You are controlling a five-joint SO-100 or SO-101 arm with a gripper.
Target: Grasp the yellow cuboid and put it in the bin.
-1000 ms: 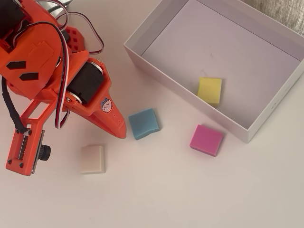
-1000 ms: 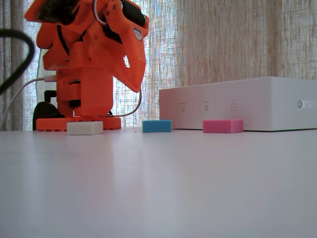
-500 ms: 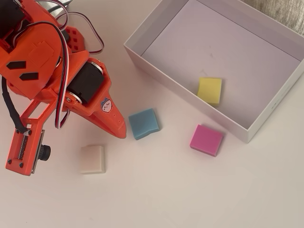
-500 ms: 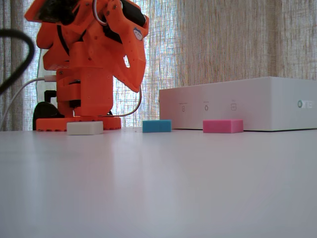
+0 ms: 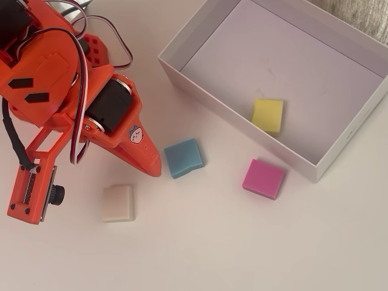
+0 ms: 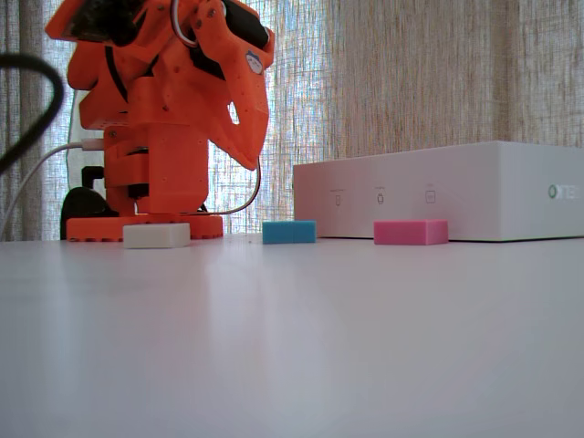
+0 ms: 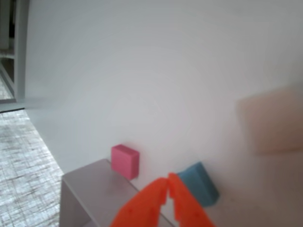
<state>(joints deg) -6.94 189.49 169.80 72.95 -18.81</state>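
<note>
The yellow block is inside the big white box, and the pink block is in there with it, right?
Not quite. The yellow block does lie inside the big white box, but the pink block is not in there with it. The overhead view shows the pink one on the table just outside the box's near wall, not far from the blue block.

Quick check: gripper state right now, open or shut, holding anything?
Gripper: shut, fingertips meeting, nothing between them. The yellow cuboid already lies inside the bin.
</note>
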